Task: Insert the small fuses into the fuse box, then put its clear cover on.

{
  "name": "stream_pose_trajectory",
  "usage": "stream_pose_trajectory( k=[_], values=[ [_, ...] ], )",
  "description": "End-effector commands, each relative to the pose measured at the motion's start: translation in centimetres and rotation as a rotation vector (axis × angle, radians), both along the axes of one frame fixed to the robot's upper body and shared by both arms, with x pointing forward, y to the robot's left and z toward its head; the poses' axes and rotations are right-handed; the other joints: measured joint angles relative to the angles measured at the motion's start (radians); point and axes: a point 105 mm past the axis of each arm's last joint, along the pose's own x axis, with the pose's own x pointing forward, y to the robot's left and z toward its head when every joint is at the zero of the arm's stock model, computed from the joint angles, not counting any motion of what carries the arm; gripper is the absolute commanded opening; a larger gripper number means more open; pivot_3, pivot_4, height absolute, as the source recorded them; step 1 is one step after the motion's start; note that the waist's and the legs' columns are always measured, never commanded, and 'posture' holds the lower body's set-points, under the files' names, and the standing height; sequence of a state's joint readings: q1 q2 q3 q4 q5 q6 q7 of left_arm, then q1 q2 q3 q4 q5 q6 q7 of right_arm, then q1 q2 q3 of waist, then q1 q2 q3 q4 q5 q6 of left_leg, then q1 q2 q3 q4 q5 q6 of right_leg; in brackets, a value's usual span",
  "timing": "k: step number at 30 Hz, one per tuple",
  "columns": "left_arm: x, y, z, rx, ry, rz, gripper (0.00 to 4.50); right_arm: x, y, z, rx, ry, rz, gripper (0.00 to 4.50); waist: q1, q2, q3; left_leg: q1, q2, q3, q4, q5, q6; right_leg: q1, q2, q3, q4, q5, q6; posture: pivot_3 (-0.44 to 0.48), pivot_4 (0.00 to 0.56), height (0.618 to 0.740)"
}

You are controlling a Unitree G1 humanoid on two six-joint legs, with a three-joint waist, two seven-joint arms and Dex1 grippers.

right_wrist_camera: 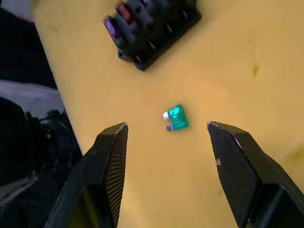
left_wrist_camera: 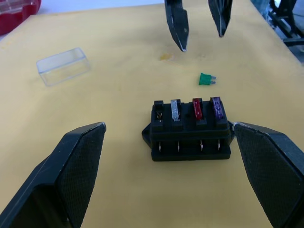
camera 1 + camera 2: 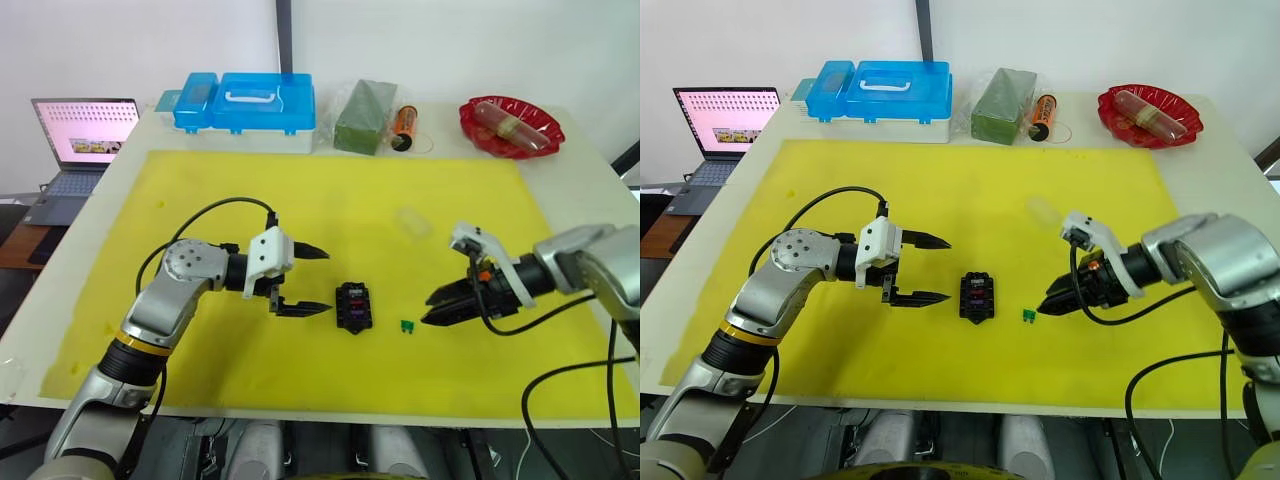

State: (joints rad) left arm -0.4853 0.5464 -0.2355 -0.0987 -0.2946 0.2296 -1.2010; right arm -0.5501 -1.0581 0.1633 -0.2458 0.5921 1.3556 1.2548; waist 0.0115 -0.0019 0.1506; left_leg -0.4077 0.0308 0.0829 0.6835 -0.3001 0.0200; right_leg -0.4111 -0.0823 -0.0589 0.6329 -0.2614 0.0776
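The black fuse box (image 3: 354,306) sits on the yellow mat between my two grippers. A clear fuse (image 2: 175,109), a red fuse (image 2: 196,108) and a purple fuse (image 2: 216,107) stand in its slots, and one end slot is empty. A green fuse (image 1: 176,117) lies loose on the mat just right of the box. My right gripper (image 3: 427,309) is open, its tips above the mat just right of the green fuse, not yet around it. My left gripper (image 3: 324,281) is open just left of the box, holding nothing. The clear cover (image 3: 412,221) lies farther back on the mat.
Along the table's far edge stand a blue plastic case (image 3: 245,103), a green block (image 3: 365,115), an orange cylinder (image 3: 404,125) and a red bowl (image 3: 510,125). A laptop (image 3: 85,130) sits off the table's left side. The yellow mat (image 3: 300,190) covers most of the table.
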Motion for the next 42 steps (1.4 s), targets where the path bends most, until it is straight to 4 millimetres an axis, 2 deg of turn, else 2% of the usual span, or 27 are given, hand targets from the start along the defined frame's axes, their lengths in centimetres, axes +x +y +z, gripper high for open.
stream_pose_trajectory(
  k=[1, 8, 15, 22, 36, 42],
  values=[
    [-0.6, -0.4, 1.0, -0.01, -0.029, -0.051, 4.5, -0.4, 0.6, 0.1, 0.067, -0.044, -0.032, 2.83, 0.0, 0.0, 0.0, 0.0, 0.0, 0.0, 0.0, 0.0, 0.0, 0.0, 0.0, 0.0, 0.0, 0.0, 0.0, 0.0, 0.15, 0.74],
    [-0.9, -0.5, 0.9, 0.016, -0.014, -0.092, 4.5, -0.2, 0.0, -1.9, 0.11, -0.016, -0.151, 2.83, 0.001, 0.0, 0.0, 0.0, 0.0, 0.0, 0.0, 0.0, 0.0, 0.001, 0.001, 0.0, 0.0, 0.0, 0.0, 0.0, 0.15, 0.74],
    [-1.3, -0.5, 0.8, 0.036, -0.004, -0.12, 4.5, 0.0, 0.3, -2.5, 0.14, 0.01, -0.175, 2.83, 0.001, 0.0, 0.0, 0.0, 0.0, 0.0, 0.0, 0.0, 0.0, 0.001, 0.003, 0.0, 0.0, 0.0, 0.0, 0.0, 0.15, 0.74],
    [-1.3, -0.4, 1.2, 0.041, -0.008, -0.125, 4.5, -0.7, 0.7, -3.0, 0.167, 0.078, -0.171, 2.83, 0.001, 0.0, 0.0, 0.0, 0.0, 0.0, 0.0, 0.0, 0.0, 0.001, 0.005, 0.0, 0.0, 0.0, 0.001, 0.0, 0.15, 0.74],
    [-1.7, -0.5, 2.1, 0.063, -0.025, -0.153, 4.5, -0.1, 0.8, -4.0, 0.191, 0.134, -0.216, 2.83, 0.001, 0.0, 0.0, 0.001, 0.0, 0.0, 0.0, 0.0, 0.0, 0.002, 0.006, 0.0, 0.0, 0.0, 0.001, 0.0, 0.15, 0.74],
    [-1.6, -0.5, 2.1, 0.061, -0.027, -0.146, 4.5, 0.0, 0.6, -4.3, 0.182, 0.141, -0.218, 0.91, 0.001, 0.0, 0.0, 0.001, 0.0, 0.0, 0.0, 0.0, 0.0, 0.002, 0.006, 0.0, 0.0, 0.0, 0.001, 0.0, 0.15, 0.74]
  ],
)
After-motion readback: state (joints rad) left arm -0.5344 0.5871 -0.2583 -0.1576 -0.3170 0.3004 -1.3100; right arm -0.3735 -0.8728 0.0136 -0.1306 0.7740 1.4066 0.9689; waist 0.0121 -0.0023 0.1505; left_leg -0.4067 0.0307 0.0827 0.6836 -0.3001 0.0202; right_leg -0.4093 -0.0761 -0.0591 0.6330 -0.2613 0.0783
